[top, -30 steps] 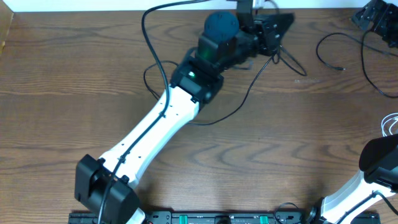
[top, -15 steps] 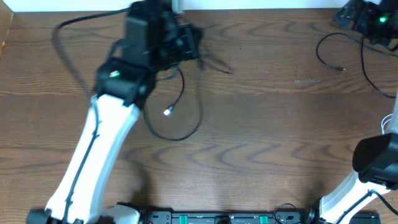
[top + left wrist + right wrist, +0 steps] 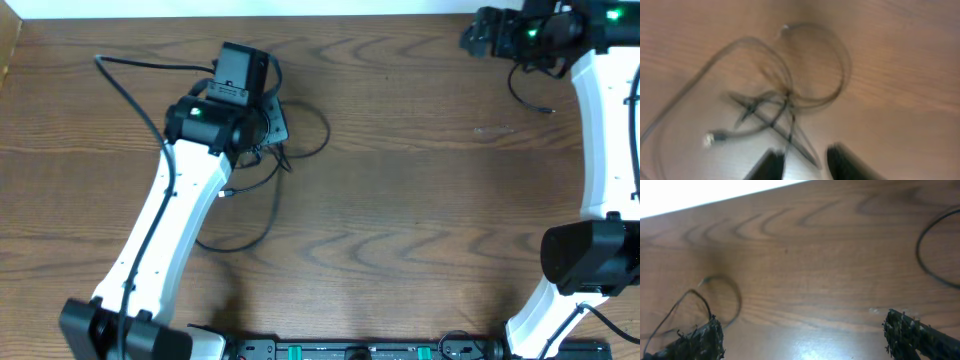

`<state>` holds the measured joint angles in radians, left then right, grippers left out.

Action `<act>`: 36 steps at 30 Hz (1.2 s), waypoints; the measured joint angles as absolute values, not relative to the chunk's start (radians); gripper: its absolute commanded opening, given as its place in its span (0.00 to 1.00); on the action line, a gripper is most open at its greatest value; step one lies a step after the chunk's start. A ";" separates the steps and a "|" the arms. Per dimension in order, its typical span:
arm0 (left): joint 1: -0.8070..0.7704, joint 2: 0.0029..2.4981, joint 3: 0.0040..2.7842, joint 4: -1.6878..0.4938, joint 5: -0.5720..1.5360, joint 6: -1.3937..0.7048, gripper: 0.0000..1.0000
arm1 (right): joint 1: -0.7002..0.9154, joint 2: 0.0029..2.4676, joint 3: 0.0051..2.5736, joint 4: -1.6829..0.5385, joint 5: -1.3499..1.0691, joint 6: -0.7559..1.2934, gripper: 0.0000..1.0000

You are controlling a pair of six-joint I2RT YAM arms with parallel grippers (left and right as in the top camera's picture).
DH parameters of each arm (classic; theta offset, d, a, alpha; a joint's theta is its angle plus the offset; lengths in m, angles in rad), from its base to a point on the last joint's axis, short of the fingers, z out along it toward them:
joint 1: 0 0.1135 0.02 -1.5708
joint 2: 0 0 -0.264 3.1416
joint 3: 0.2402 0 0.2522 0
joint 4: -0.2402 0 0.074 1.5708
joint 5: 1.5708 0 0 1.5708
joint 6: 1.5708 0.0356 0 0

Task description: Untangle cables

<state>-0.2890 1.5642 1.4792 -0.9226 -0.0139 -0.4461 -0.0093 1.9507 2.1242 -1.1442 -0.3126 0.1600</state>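
A thin black cable (image 3: 272,210) lies in loose loops on the wooden table (image 3: 400,200), under and below my left gripper (image 3: 275,125). The left wrist view is blurred and shows its crossed strands (image 3: 785,102) and a small silver plug (image 3: 710,138). My left gripper (image 3: 807,162) has its fingers apart, and one strand runs down along the inner side of the left finger (image 3: 769,166). Another black cable (image 3: 513,88) lies at the back right, below my right gripper (image 3: 478,35). My right gripper (image 3: 805,337) stands wide open over bare wood, with cable loops (image 3: 720,297) to its left.
The left arm's own thick black cable (image 3: 130,95) arcs over the back left of the table. The table's back edge (image 3: 740,197) is close to the right gripper. The back-right black cable (image 3: 930,260) curves at the right of the right wrist view.
My left arm swung from the back middle to the back left, dragging the black cable along, and its jaws have parted. My right arm slid left along the back edge.
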 measured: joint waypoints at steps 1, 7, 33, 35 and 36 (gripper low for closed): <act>-0.289 1.576 1.475 -0.933 -0.034 -0.445 0.59 | 0.000 1.951 2.124 -1.153 -0.312 0.160 0.99; -0.289 1.617 1.465 -0.971 -0.129 -0.459 0.66 | 0.033 1.951 2.124 -1.215 -0.308 0.162 0.99; 0.202 1.216 1.467 -1.231 -0.187 -0.710 0.99 | 0.787 2.071 1.510 -0.389 -0.044 0.260 0.99; 0.202 1.216 1.467 -1.251 -0.186 -0.714 0.99 | 0.822 2.106 1.510 -0.334 -0.012 0.277 0.99; 0.202 1.216 1.467 -1.262 -0.186 -0.715 0.99 | 0.832 2.126 1.510 -0.310 0.004 0.286 0.99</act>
<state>0.2020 1.2163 1.4666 -1.2621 -0.1860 -0.7147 0.8322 2.1262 1.5105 -0.3103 0.0040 0.2855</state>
